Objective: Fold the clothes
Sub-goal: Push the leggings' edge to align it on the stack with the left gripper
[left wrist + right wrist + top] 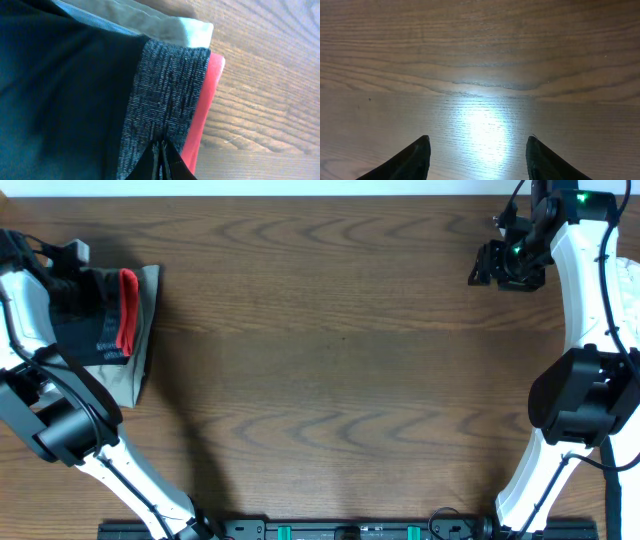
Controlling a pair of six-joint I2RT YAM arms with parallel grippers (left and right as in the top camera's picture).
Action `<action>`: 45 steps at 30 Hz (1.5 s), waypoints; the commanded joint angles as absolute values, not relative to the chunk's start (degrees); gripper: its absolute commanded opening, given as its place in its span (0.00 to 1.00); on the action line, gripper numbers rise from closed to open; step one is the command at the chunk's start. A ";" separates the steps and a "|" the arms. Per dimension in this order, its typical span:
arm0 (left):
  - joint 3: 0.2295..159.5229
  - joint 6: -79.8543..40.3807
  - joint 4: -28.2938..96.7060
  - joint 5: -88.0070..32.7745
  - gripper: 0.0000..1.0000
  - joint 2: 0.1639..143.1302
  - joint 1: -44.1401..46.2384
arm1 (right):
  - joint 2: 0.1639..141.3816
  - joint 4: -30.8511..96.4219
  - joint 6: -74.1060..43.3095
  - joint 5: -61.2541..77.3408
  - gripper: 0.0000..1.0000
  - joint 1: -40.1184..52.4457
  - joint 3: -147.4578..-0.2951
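While left hand [161,158] pinches pants [60,90] at waistband [167,85], right hand [479,159] gapes well apart.

Right gripper [477,141], jaws apart, over wooden table [480,50]

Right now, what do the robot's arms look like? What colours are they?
The left arm and right arm are white curvy tubes with chunky black round joints. Thin black cables run along them. Little green lights glow on the right arm. The left gripper and right gripper have black pointed fingers.
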State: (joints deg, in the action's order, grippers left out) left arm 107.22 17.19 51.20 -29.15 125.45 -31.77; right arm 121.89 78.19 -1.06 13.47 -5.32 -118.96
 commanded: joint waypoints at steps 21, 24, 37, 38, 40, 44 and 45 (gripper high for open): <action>98.28 18.76 42.11 -30.02 0.06 112.46 -31.31 | 122.15 77.89 -1.65 13.89 0.60 -2.76 -118.76; 98.28 18.50 42.13 -27.51 0.06 110.37 -31.90 | 122.15 77.76 -1.65 13.91 0.60 -2.76 -118.74; 97.60 4.14 46.37 -25.41 0.06 113.67 -39.18 | 122.15 77.43 -1.67 13.96 0.60 -2.70 -118.74; 97.60 4.14 46.96 -25.41 0.06 114.13 -39.38 | 122.15 77.30 -1.67 13.96 0.60 -2.68 -118.74; 97.60 3.73 48.51 -25.36 0.06 115.55 -39.59 | 122.15 77.03 -1.69 13.96 0.60 -2.63 -118.76; 97.56 1.39 51.51 -23.27 0.06 118.85 -39.57 | 122.15 77.19 -1.67 13.96 0.60 -2.59 -118.74; 97.56 1.37 51.70 -23.29 0.06 119.74 -39.57 | 122.15 77.17 -1.67 13.96 0.60 -2.55 -118.76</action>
